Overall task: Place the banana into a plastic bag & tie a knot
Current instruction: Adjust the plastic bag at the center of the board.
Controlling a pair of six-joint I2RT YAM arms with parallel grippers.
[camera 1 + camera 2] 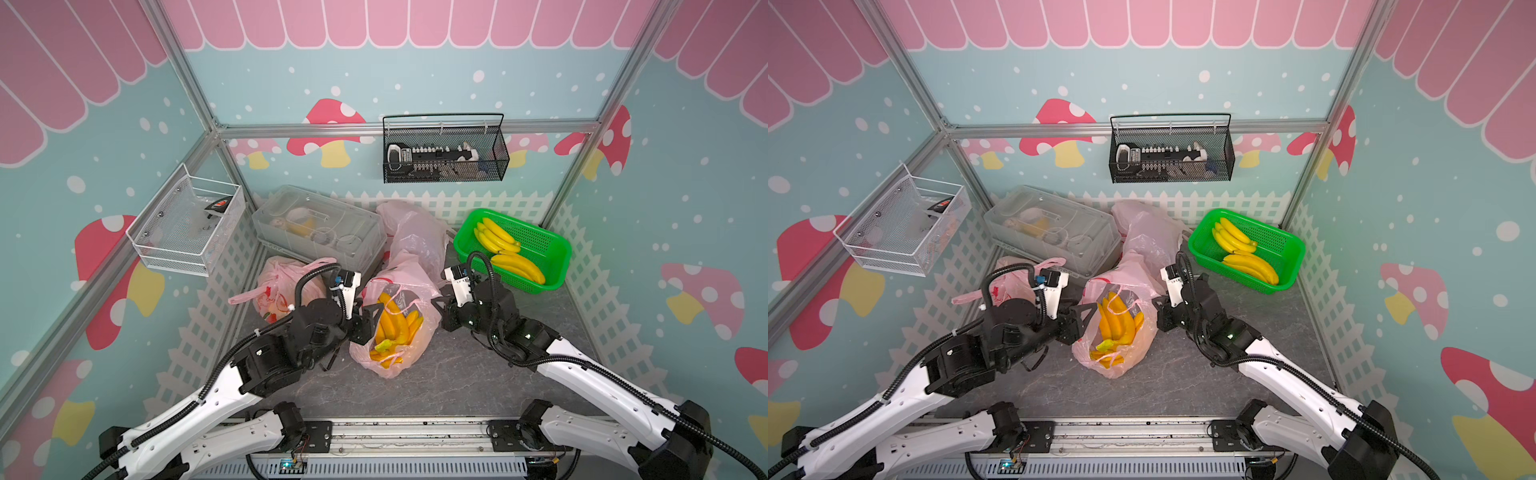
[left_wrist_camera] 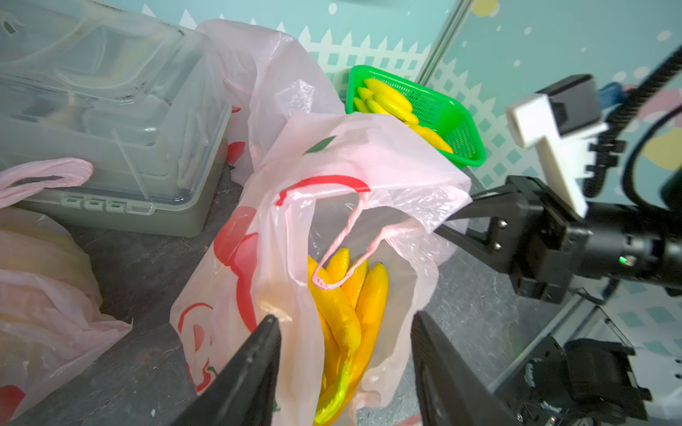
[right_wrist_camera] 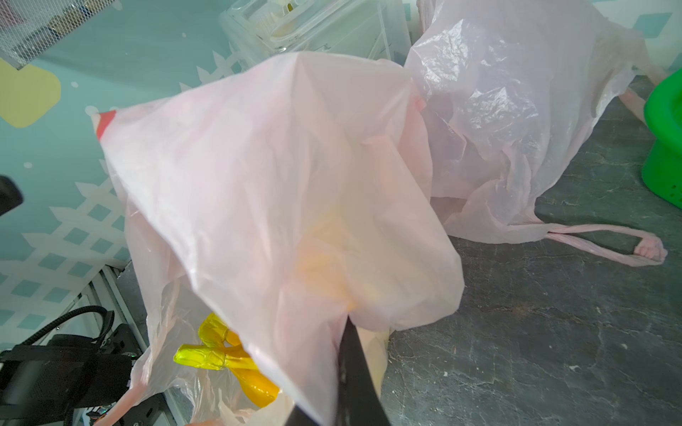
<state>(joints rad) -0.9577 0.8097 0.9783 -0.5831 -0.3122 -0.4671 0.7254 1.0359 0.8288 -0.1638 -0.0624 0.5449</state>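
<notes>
I logged: banana [image 1: 392, 328] bunch in bag [image 1: 390, 370] on tabletop [image 1: 457, 374], stems toward the base; right hand [image 2: 443, 225] pinched its right rim, left hand [image 2: 345, 319] gaped ungripping, loose handle [image 2: 347, 250] between them.

The left arm [image 1: 208, 409] and right arm [image 1: 602, 388] have long white shells with small holes, and chunky black joints. A black ribbed cable [image 1: 309, 272] runs along each one. A white camera holder [image 2: 550, 147] sits by each wrist. The right end effector [image 2: 448, 221] is black, with two silver screws [image 2: 500, 223] and a tiny green light [image 2: 623, 260] behind.
</notes>
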